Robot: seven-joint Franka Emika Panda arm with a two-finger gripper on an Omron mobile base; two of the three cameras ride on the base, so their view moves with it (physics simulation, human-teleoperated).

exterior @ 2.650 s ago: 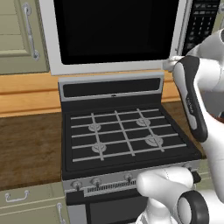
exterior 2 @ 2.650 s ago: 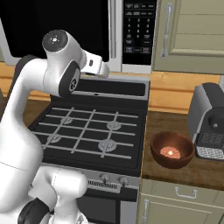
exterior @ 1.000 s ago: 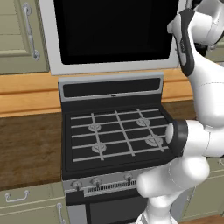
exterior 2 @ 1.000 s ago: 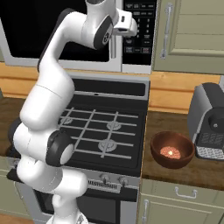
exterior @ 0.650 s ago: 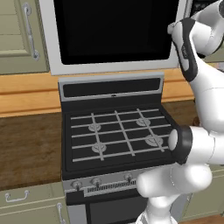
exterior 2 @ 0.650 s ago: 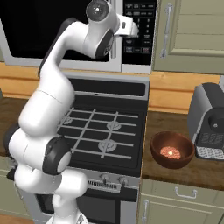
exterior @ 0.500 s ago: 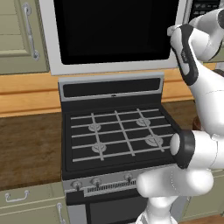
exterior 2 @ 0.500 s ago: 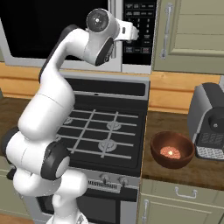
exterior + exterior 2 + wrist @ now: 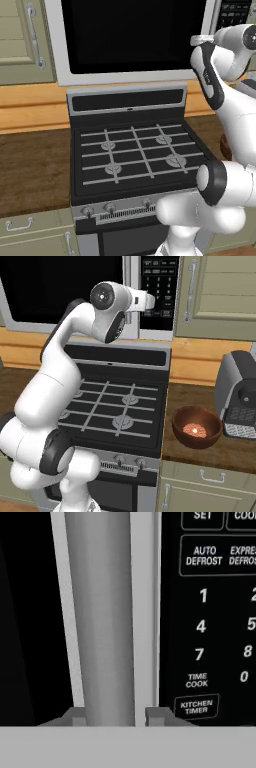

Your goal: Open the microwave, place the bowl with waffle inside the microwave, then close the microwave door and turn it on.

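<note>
The microwave [image 9: 134, 76] hangs above the stove, its black glass door [image 9: 135, 35] shut. In the hand view the door's grey vertical handle [image 9: 100, 612] runs between my gripper's [image 9: 116, 716] two finger tips, which press close on either side of it. The keypad [image 9: 210, 612] lies just right of the handle. From the right base view my gripper [image 9: 150, 301] reaches the door's right edge beside the keypad [image 9: 159, 281]. The brown bowl [image 9: 197, 426] stands on the counter right of the stove, with the orange-tan waffle [image 9: 194, 430] in it.
A black gas stove [image 9: 120, 406] with grey grates sits under the microwave. A grey appliance [image 9: 240, 396] stands on the counter right of the bowl. Beige cabinet doors [image 9: 215, 296] flank the microwave. Wooden counter [image 9: 35, 170] extends left of the stove.
My hand has come down along the microwave's right side to the door handle, and the jaws have narrowed onto it. Bowl and door have not moved.
</note>
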